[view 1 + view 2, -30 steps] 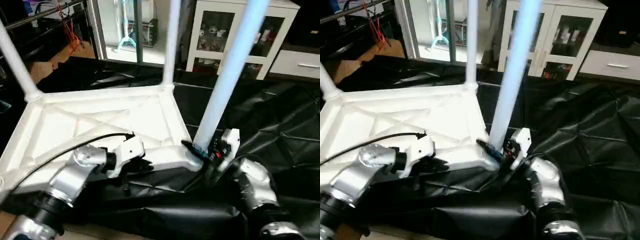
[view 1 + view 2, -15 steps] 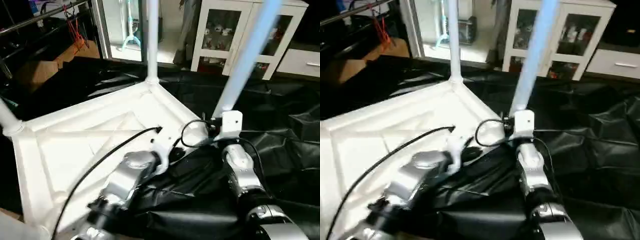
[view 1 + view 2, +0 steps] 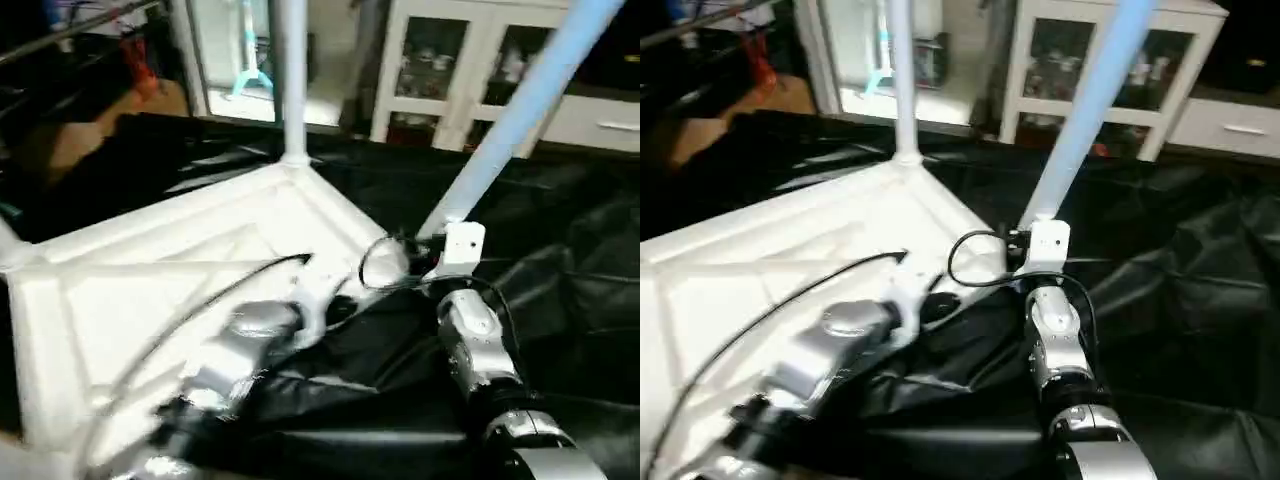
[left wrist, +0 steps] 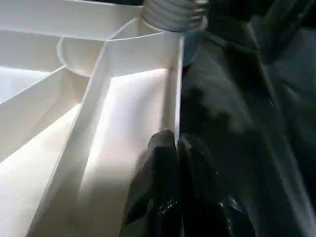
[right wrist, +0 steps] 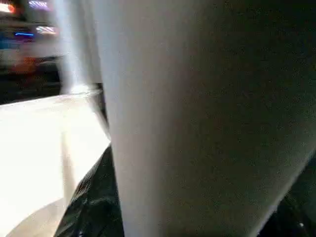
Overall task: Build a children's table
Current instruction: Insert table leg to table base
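Both grippers work at the near corner of the upturned tabletop (image 3: pixel 150 290), which lies underside up on a black sheet (image 3: pixel 560 300). Left gripper (image 4: pixel 177 143) has its two black fingers (image 4: pixel 160 163) pressed together, pinching the thin upright rim of the tabletop just short of the corner socket (image 4: pixel 81 54); one finger sits on the inner, ribbed side and the other on the outer side over the sheet. In the head views this arm reaches across the white ribs with a black cable trailing over it.

Right gripper (image 3: pixel 432 240) is at the foot of the tilted leg (image 3: pixel 520 110), where the leg enters the near corner; its jaws stand partway apart around the leg, and the wrist view shows the leg's white tube (image 5: pixel 197 118) very close against the camera. Whether the fingers actually press the tube, I cannot tell.

Another leg (image 3: pixel 291 70) stands upright in the far corner socket. Behind the sheet is a white cabinet (image 3: pixel 440 70) with glass doors.
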Controlling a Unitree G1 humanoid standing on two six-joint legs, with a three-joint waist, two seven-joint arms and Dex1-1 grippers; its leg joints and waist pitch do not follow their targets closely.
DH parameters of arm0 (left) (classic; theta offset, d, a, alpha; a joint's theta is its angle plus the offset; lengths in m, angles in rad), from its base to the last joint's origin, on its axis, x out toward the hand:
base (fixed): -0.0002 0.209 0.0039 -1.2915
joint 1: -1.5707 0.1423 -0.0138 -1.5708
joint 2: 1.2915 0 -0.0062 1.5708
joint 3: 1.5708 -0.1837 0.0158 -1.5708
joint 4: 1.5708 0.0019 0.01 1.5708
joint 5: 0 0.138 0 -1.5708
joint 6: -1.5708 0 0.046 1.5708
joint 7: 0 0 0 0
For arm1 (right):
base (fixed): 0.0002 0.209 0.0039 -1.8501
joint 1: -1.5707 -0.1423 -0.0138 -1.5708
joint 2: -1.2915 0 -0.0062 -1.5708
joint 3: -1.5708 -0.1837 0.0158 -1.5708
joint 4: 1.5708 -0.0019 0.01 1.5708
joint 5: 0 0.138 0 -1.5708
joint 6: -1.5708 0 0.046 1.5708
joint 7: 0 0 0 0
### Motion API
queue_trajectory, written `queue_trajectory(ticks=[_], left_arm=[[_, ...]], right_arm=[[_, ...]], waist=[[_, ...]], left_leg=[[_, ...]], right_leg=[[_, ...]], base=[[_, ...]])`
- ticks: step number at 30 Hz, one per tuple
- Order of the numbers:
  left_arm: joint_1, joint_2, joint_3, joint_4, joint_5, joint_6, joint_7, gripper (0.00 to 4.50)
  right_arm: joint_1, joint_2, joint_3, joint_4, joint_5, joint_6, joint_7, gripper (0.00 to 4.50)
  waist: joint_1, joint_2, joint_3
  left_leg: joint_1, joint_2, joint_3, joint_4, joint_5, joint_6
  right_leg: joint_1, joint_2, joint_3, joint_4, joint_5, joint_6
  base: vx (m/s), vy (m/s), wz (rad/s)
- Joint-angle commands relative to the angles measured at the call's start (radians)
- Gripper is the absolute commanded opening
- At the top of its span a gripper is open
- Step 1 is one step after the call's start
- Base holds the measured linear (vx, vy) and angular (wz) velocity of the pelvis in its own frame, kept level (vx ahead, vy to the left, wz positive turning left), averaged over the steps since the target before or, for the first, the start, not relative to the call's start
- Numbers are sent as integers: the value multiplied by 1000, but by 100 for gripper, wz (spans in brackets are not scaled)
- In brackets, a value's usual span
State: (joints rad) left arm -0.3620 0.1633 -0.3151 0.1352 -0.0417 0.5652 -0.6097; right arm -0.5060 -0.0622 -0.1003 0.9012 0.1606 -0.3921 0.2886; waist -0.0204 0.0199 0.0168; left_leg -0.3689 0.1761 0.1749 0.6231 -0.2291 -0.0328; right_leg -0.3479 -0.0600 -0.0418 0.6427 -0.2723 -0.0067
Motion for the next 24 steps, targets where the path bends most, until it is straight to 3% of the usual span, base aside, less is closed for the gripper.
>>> queue_trajectory(ticks=[1, 4, 5, 6, 7, 8, 12, 17, 24], left_arm=[[-4, 97, 58, -33, 16, -51, -72, 0], [13, 184, 56, -37, -11, -107, -197, 0], [18, 215, 52, -37, -18, -140, -242, 0], [21, 236, 48, -37, -23, -163, -271, 0], [21, 236, 48, -37, -23, -163, -271, 0], [20, 265, 42, -30, -29, -179, -303, 0], [4, 327, 44, 26, -42, -241, -362, 0], [-13, 337, 52, 58, -32, -261, -357, 0], [-16, 338, 50, 63, -44, -274, -364, 0]], right_arm=[[88, -31, 28, 55, 36, 157, 215, 196], [105, -103, 65, -2, 70, 215, 469, 196], [107, -133, 73, -18, 89, 253, 557, 196], [107, -153, 78, -29, 102, 281, 614, 196], [107, -153, 78, -29, 102, 281, 614, 196], [102, -191, 91, -27, 104, 290, 706, 196], [93, -310, 142, -3, 83, 307, 989, 196], [94, -351, 183, 48, 38, 278, 1067, 196], [115, -335, 188, 76, 34, 217, 1058, 196]], waist=[[0, 7, -26], [-3, 6, -27], [-3, 3, -27], [-1, 6, -29], [0, 7, -31], [0, 0, -31], [11, -5, -33], [32, -11, -29], [36, -13, -26]], left_leg=[[-1, 61, -31, -95, -180, 67], [1, 61, -30, -91, -151, 93], [2, 64, -28, -90, -129, 99], [4, 63, -29, -88, -101, 116], [5, 65, -29, -86, -81, 121], [7, 67, -27, -85, -44, 132], [12, 67, -23, -77, -6, 174], [14, 70, -20, -79, 20, 170], [17, 72, -21, -86, -24, 125]], right_leg=[[24, -81, 44, -85, 62, -236], [27, -81, 45, -85, 90, -262], [25, -82, 45, -82, 121, -273], [28, -79, 44, -78, 165, -282], [27, -81, 44, -75, 192, -285], [25, -81, 42, -71, 237, -293], [24, -82, 39, -67, 271, -315], [23, -86, 39, -65, 253, -326], [23, -86, 41, -70, 187, -319]], base=[[0, 0, 0], [0, 0, 0], [0, 0, 0], [0, 0, 0], [0, 0, 0], [0, 0, 0], [0, 0, 0], [0, 0, 0], [0, 0, 0]])
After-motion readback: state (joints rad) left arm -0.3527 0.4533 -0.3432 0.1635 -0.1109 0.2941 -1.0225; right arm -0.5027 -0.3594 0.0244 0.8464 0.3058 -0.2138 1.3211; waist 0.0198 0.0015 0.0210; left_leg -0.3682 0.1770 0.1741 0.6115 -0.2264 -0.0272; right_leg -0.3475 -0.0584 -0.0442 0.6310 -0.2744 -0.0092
